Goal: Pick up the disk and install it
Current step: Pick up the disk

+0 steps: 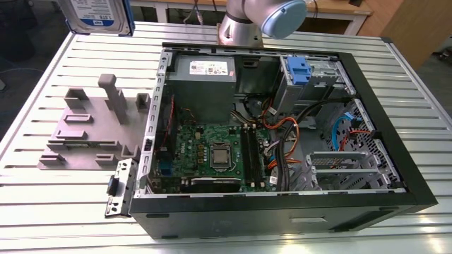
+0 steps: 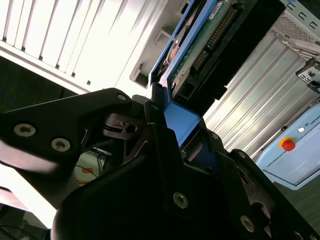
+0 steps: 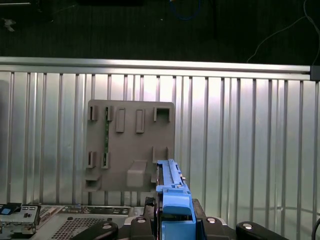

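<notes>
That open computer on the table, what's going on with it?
The robot's gripper is clamped on the disk by its blue carrier, holding it in the air over the table, to the exterior view's left of the open computer case. The disk is not yet in the case.

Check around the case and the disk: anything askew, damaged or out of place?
Nothing looks damaged or spilled. The disk is off the table, gripped by its blue carrier in the gripper. One oddity: a metal bracket at the case's corner on the exterior view's left hangs outward over the table.
</notes>
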{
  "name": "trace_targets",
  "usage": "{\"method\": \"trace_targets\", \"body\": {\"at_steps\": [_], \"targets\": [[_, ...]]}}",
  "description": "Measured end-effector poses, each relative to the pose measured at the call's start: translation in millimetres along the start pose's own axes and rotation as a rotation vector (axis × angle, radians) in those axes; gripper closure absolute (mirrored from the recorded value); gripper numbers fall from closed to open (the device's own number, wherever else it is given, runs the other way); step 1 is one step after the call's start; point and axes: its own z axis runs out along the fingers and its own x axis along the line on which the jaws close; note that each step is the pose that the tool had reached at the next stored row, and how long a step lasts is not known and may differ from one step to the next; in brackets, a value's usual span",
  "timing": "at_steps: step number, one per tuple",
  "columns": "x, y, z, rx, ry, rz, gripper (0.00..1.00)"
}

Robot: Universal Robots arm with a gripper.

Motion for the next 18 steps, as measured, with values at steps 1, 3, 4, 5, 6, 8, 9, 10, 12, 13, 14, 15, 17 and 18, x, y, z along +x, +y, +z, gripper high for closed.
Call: {"method": "trace_targets", "body": {"at_steps": [1,3,4,5,6,8,9,10,12,13,14,15,17,18], "targets": [[0.0,-1.4,0.0,0.0000,0.0000,0.000,0.64],[0.0,-4.3,0.0,0.0000,0.0000,0.000,0.64],[0.1,-6.0,0.0,0.0000,0.0000,0.000,0.64],[0.1,-7.7,0.0,0.0000,0.0000,0.000,0.64],[0.1,-9.5,0.0,0.0000,0.0000,0.000,0.64],[0.1,-12.9,0.1,0.0000,-0.0001,0.000,0.64],[0.2,-14.7,0.1,0.0001,-0.0001,0.000,0.64],[0.2,-16.3,0.1,0.0000,0.0000,0.000,0.64],[0.2,-19.5,0.1,0.0000,0.0000,0.000,0.64],[0.2,-21.0,0.1,0.0000,0.0000,0.000,0.64],[0.2,-22.2,0.1,0.0000,0.0000,0.000,0.64],[0.3,-23.1,0.1,0.0000,0.0000,0.000,0.64],[0.4,-24.5,0.1,0.0000,0.0000,0.000,0.64],[0.7,-24.9,0.1,0.0000,0.0000,0.000,0.64]]}}
